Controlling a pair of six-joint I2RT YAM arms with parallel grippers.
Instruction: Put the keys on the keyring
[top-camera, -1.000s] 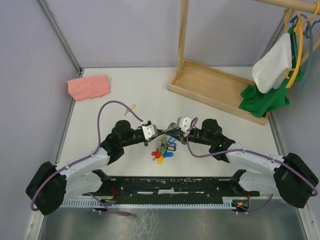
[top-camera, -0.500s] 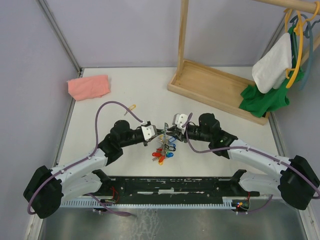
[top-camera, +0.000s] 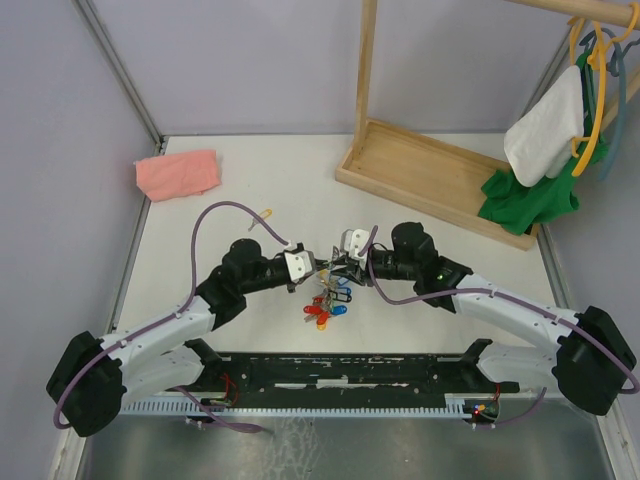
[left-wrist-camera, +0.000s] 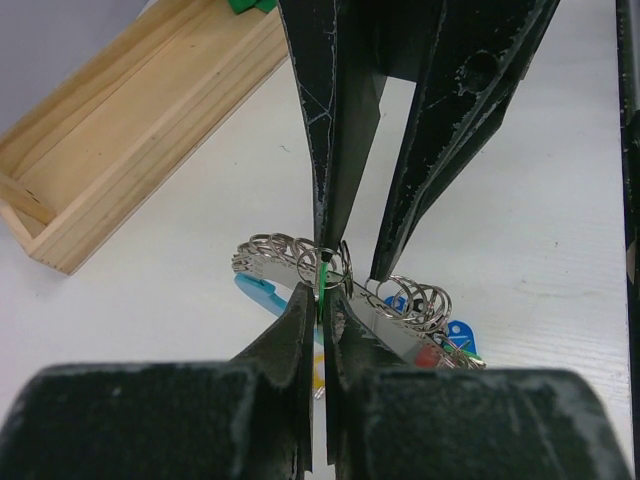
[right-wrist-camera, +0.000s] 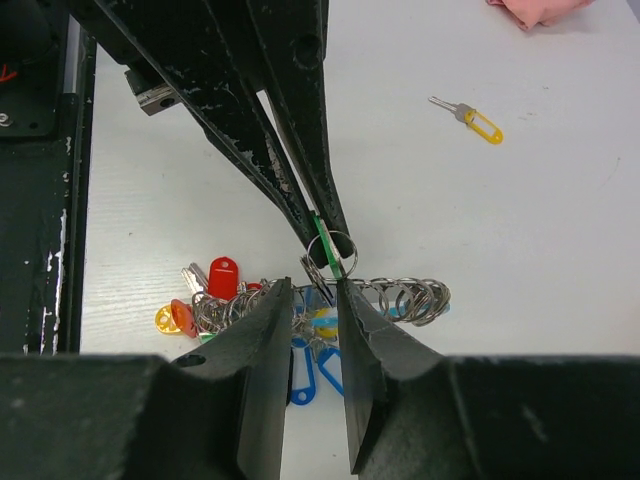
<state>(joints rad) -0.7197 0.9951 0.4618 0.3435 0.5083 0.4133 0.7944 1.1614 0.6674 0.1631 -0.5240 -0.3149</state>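
Both arms meet tip to tip over the tabletop (top-camera: 250, 180). The left jaws are clamped shut on the green key (right-wrist-camera: 322, 238), pinched edge-on so only a sliver of green shows, with a small wire loop just beside the tips. The right jaws face them, standing apart, and as far as I can tell they hold nothing. Just beneath sits the keyring (right-wrist-camera: 410, 298), its row of small loops strung along the grey piece and the coloured keys (right-wrist-camera: 215, 285) bunched to one side. I can't tell whether the bunch rests on the tabletop or hangs a little. The yellow key (right-wrist-camera: 470, 120) lies flat and untouched, well apart from all this.

On handling, these keys look light, stiff and thin. The bare metal is likely slippery, so the plastic head is the safer hold. The ring is springy wire and should resist being pried open. The bunch on it is loose and will probably flop and twist. The best grip is likely on a bare stretch of wire near the split, clear of the tags.
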